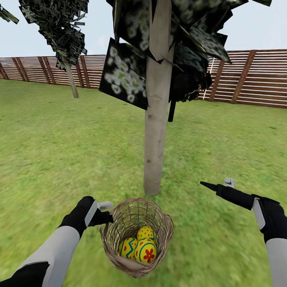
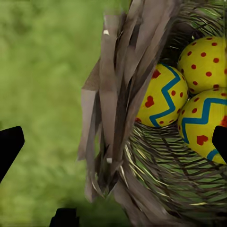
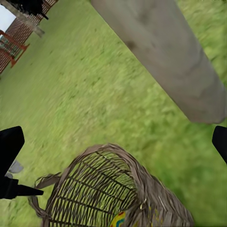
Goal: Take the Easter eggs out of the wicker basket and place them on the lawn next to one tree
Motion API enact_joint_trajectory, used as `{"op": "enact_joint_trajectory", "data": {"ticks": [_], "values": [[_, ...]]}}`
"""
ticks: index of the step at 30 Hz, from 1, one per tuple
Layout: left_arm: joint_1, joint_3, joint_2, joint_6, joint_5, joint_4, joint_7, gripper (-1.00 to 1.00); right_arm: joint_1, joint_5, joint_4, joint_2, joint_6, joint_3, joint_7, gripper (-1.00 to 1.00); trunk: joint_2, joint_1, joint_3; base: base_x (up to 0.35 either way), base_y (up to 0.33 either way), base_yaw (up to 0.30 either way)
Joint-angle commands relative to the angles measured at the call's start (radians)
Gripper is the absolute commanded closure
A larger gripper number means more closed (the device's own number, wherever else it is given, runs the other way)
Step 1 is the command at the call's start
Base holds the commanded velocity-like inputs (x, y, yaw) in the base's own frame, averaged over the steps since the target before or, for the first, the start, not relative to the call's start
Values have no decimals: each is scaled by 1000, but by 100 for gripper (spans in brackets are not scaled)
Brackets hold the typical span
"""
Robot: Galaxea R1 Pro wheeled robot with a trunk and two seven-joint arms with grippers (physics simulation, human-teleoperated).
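Note:
The wicker basket (image 1: pixel 165 231) stands on the lawn (image 1: pixel 59 151) just in front of the tree (image 1: pixel 156 139) with the pale trunk. Three yellow Easter eggs lie inside it: a red-dotted one (image 1: pixel 146 232), one with a blue zigzag (image 1: pixel 127 248) and one with a red mark (image 1: pixel 146 252). My left gripper (image 1: pixel 107 212) is open at the basket's left rim. In the left wrist view its fingers (image 2: pixel 9 146) straddle the basket wall (image 2: pixel 113 109), with the eggs (image 2: pixel 163 97) close inside. My right gripper (image 1: pixel 217 184) hovers open and empty to the right of the trunk, above the grass.
A brown slat fence (image 1: pixel 255 77) rings the grass at the back. Another tree (image 1: pixel 71 81) stands far left, and a thin dark stem (image 1: pixel 172 111) rises behind the trunk. A red frame (image 3: pixel 12 45) shows far off. Open grass lies on both sides of the trunk.

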Motion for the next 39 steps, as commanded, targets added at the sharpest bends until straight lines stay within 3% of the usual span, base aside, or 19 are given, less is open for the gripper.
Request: {"op": "enact_joint_trajectory", "data": {"ticks": [1, 8, 12, 15, 19, 25, 29, 31, 33, 39], "values": [[0, 6, -1, 7, 4, -19, 4, -100, -1, 1, -1, 1, 9, 0, -2, -100, 7, -4, 2, 0, 0, 0], [0, 7, 1, 10, 4, -32, 4, -100, -1, 5, 0, 1, 7, 1, -16, -100, 56, -31, 24, 0, 0, 0], [0, 9, 2, 12, 4, -34, 4, -100, -1, 5, 0, 3, 7, 8, -65, -100, 84, -46, 37, 0, 0, 0], [0, 10, 2, 13, 4, -38, 4, -100, -1, 6, -1, 3, 7, 35, -108, -100, 105, -58, 46, 0, 0, 0], [0, 11, 4, 14, 5, -52, 4, -100, -1, 6, -8, 0, 10, 140, -167, -100, 133, -73, 59, 0, 0, 0], [0, 13, 15, 15, 6, -56, 4, -100, -1, 3, -54, -3, 15, 248, -175, -100, 175, -96, 78, 0, 0, 0], [0, 14, 26, 17, 7, -73, 4, -100, -1, 3, -74, -4, 16, 359, -174, -100, 203, -111, 90, 0, 0, 0], [0, 22, 34, 17, 7, -87, 4, -100, -1, 3, -83, -4, 17, 432, -173, -100, 217, -119, 96, 0, 0, 0], [0, 53, 39, 17, 7, -100, 4, -100, -1, 3, -109, -2, 17, 496, -172, -100, 231, -127, 103, 0, 0, 0], [0, 170, 55, 18, 7, -140, 4, -100, 0, 3, -147, 1, 18, 582, -173, -100, 273, -150, 121, 0, 0, 0]]}}
